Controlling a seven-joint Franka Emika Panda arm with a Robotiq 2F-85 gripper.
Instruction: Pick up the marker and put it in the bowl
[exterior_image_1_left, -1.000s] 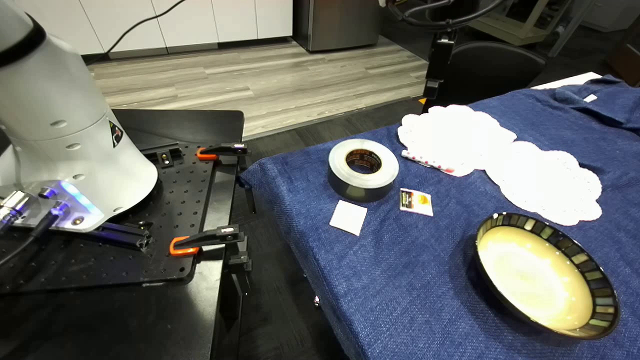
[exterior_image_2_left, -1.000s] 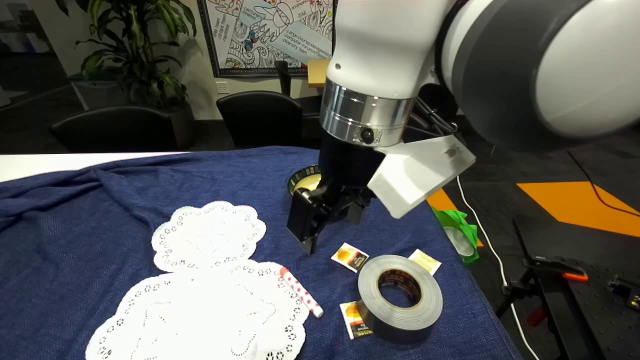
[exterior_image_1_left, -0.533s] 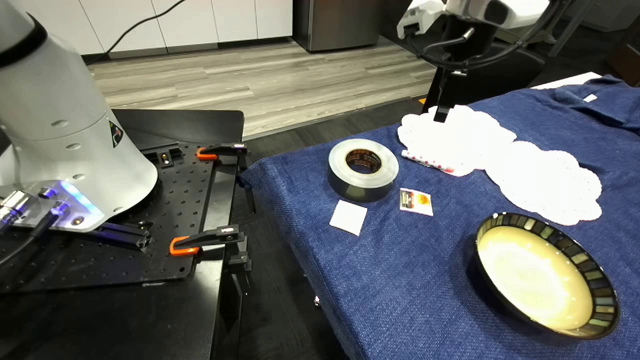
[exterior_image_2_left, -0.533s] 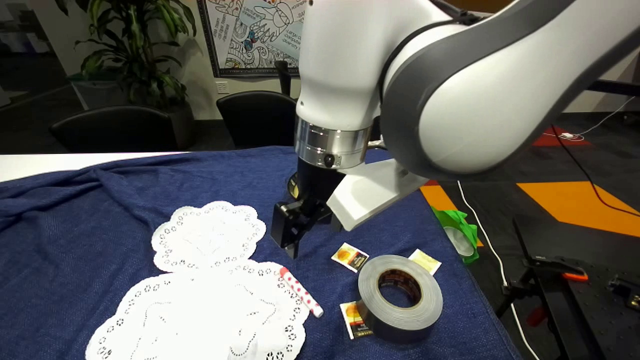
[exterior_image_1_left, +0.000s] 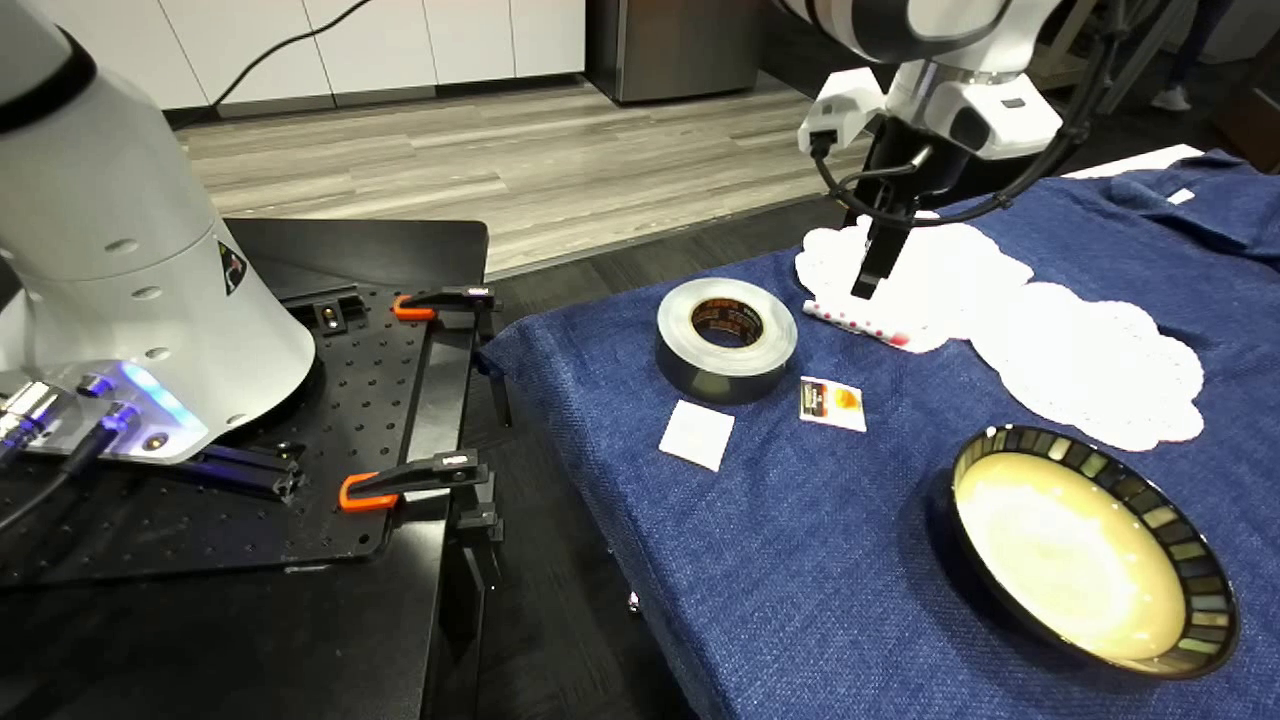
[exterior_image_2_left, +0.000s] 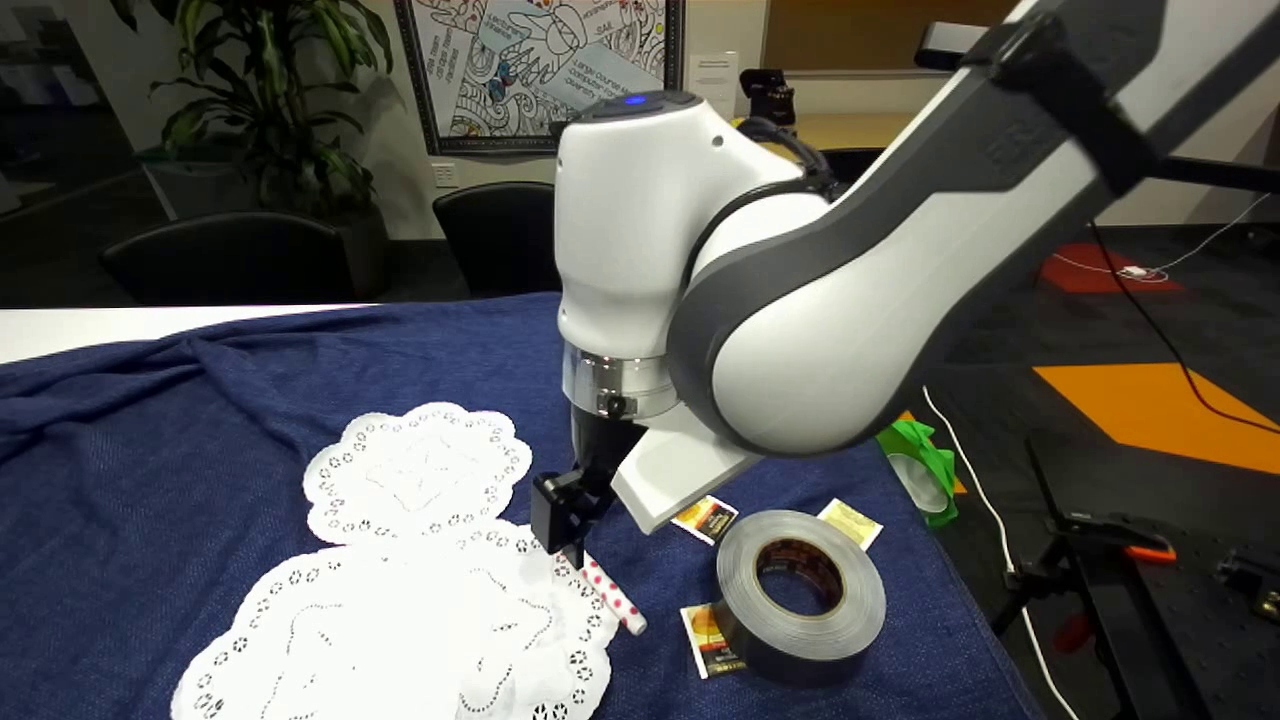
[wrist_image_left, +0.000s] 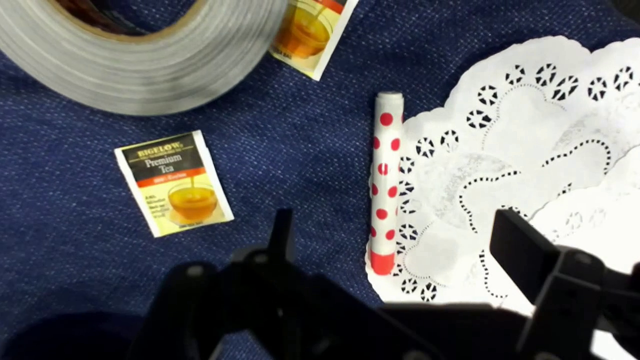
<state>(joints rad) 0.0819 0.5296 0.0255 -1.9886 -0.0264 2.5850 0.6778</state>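
Gripper (wrist_image_left: 392, 220) stood wide and held nothing; in the wrist view its fingers (wrist_image_left: 520, 252) straddled the red end of the marker (wrist_image_left: 385, 165), apparently from above, height of the gap not readable. Marker lay flat near a side edge of the desk (exterior_image_2_left: 120, 326), farther in from the robot-side edge than the tape roll (wrist_image_left: 150, 80); its red end rested on the paper doily (wrist_image_left: 450, 167), its white end on the blue cloth (wrist_image_left: 300, 150).

Step judged: the grasp, not yet made. Advised: come straight down, fingers square across the barrel, which sat about midway between them; shift a little toward the spotted middle so the lift would balance; close gently and shallow, since the thin paper could be pinched and dragged along.

Labels, nearest first: tea packet (wrist_image_left: 175, 182) read "BIGELOW Premium Tea"; wording on its red band too small to trust. Print inside the core of the tape roll was not legible. Bowl (exterior_image_1_left: 1075, 560), set in from the robot-side edge and well away from the corner beside the tape roll, showed no lettering, only a tiled rim pattern. Far poster (exterior_image_2_left: 540, 70): "Large Course" seemed readable, remainder doubtful.
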